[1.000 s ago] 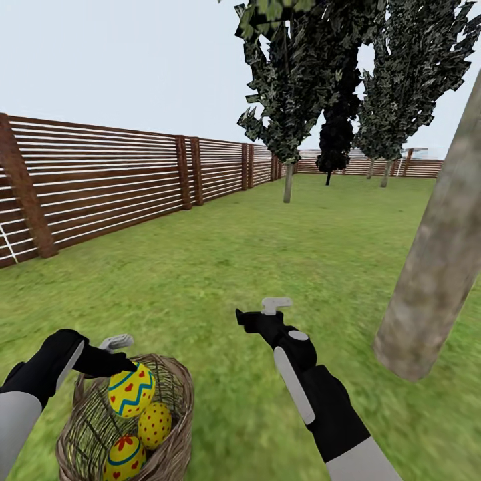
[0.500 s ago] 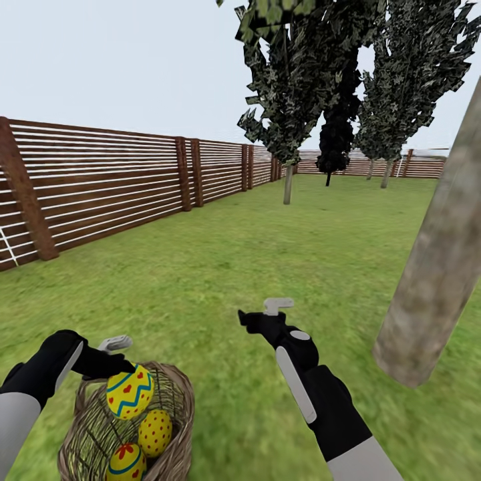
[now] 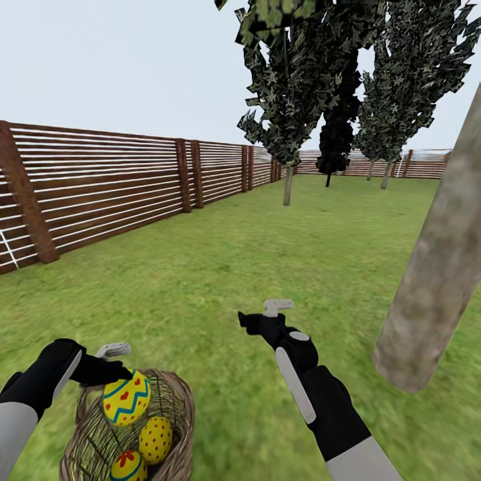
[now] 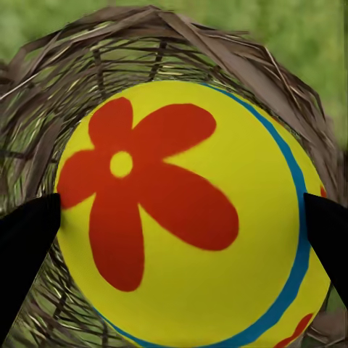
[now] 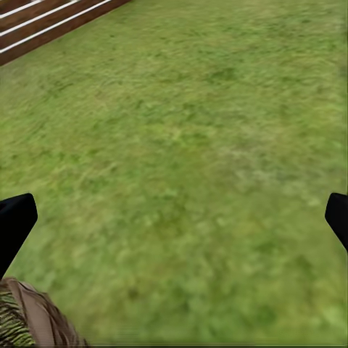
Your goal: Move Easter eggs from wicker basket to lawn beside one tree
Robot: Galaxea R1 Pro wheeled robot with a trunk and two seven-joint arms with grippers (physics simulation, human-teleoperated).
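L jaws clamped on egg (image 3: 126, 398) over wicker basket (image 3: 175, 409); R jaws apart, empty, above lawn (image 3: 220, 267)

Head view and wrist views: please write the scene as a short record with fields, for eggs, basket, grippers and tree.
left gripper: shut on the top egg, a finger at each side
top egg: over the wicker basket
other eggs: dotted egg and lower egg, inside the basket
right gripper: open, holds nothing, over the lawn
tree trunk: leaning, at robot's right
fence: brown slats, along the lawn
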